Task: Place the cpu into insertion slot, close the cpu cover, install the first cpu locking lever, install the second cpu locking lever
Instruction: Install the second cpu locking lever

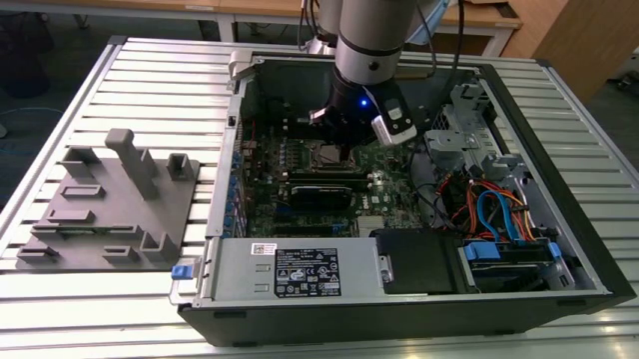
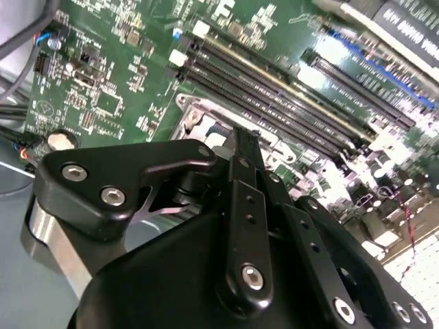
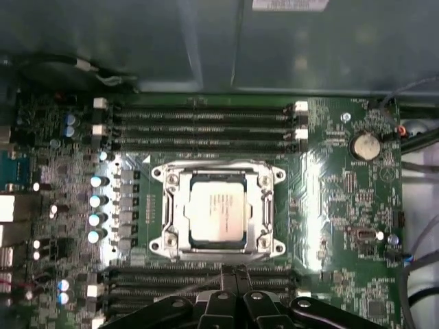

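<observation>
The cpu [image 3: 218, 216] is seated in the insertion slot [image 3: 159, 179], apparently under the cpu cover [image 3: 263, 209] — the empty gripper [image 3: 234, 275] is held closed beside it.

Arm [image 1: 367, 30] reaching straight down, gripper [image 3: 235, 275] pointing downward, fingers [image 2: 245, 147] apparently pressed together, holding nothing

In the second wrist view the pincer [image 2: 241, 140] covers most of the insertion slot [image 2: 199, 113] just beyond its tips; in the exterior view the arm hides part of the cpu cover [image 1: 333, 155] beneath the pincer; in the first wrist view the fingers [image 3: 235, 279] are cut off by the picture's edge.
</observation>
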